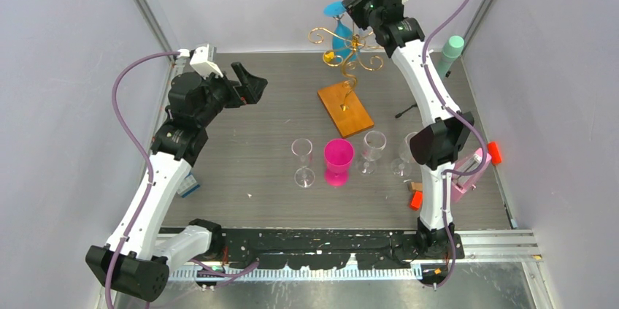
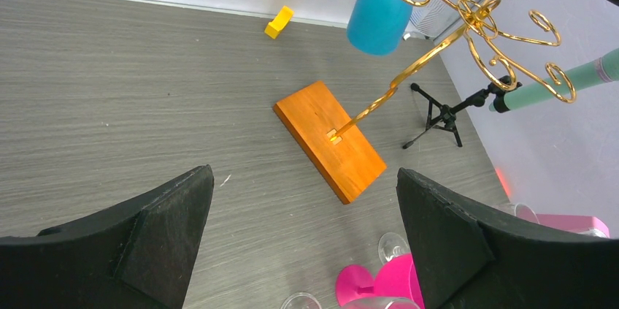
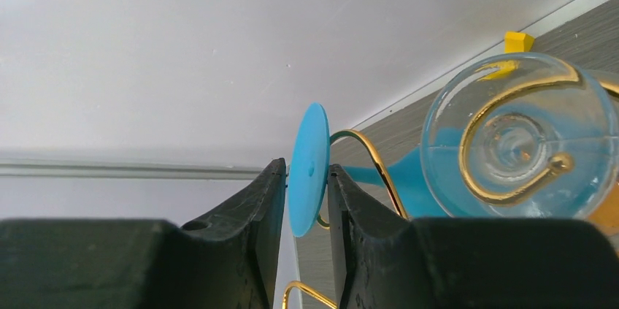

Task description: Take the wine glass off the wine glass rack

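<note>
The left arm (image 1: pixel 150 185) and right arm (image 1: pixel 427 86) were white tapered shells joined by black motor housings, each trailed by a looping purple-grey cable (image 1: pixel 117 104). The left gripper (image 2: pixel 305 172) carried broad matte-black wedge fingers (image 2: pixel 157 243) with bevelled inner faces, and a white camera block (image 1: pixel 204 60) sat on that wrist.

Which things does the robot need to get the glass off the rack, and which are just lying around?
Needed: blue wine glass, hanging; gold wire rack on orange wooden base; right hand around the glass's foot.
Lying about: pink plastic cup; clear wine glasses on the table; mint-green cylinder on black tripod; small yellow block.
</note>
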Action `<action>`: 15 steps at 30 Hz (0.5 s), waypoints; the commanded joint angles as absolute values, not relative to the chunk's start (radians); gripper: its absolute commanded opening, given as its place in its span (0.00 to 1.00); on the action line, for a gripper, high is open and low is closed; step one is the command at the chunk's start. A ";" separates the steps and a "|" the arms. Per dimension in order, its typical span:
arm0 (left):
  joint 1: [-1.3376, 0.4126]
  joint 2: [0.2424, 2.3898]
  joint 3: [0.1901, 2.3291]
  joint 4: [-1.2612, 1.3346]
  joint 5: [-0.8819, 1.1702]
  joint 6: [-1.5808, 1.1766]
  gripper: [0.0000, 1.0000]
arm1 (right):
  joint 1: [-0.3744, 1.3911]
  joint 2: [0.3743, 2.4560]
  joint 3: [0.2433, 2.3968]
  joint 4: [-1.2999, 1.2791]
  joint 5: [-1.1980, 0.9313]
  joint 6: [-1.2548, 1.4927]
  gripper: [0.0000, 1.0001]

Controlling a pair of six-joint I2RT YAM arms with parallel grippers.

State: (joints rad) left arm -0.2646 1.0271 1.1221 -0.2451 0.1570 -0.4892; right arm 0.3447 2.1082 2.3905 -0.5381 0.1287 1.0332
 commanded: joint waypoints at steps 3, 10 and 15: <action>-0.268 1.000 1.117 -0.230 0.147 -0.478 1.00 | 0.346 2.114 2.379 -0.435 0.125 1.061 0.33; -0.268 1.001 1.115 -0.227 0.146 -0.480 1.00 | 0.337 2.126 2.359 -0.421 0.100 1.112 0.26; -0.269 1.001 1.115 -0.228 0.144 -0.479 1.00 | 0.330 2.131 2.330 -0.365 0.048 1.171 0.19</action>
State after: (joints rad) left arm -0.2646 1.0222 1.1160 -0.2455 0.1566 -0.4892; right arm 0.3336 2.1174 2.3383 -0.4580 0.0925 1.1091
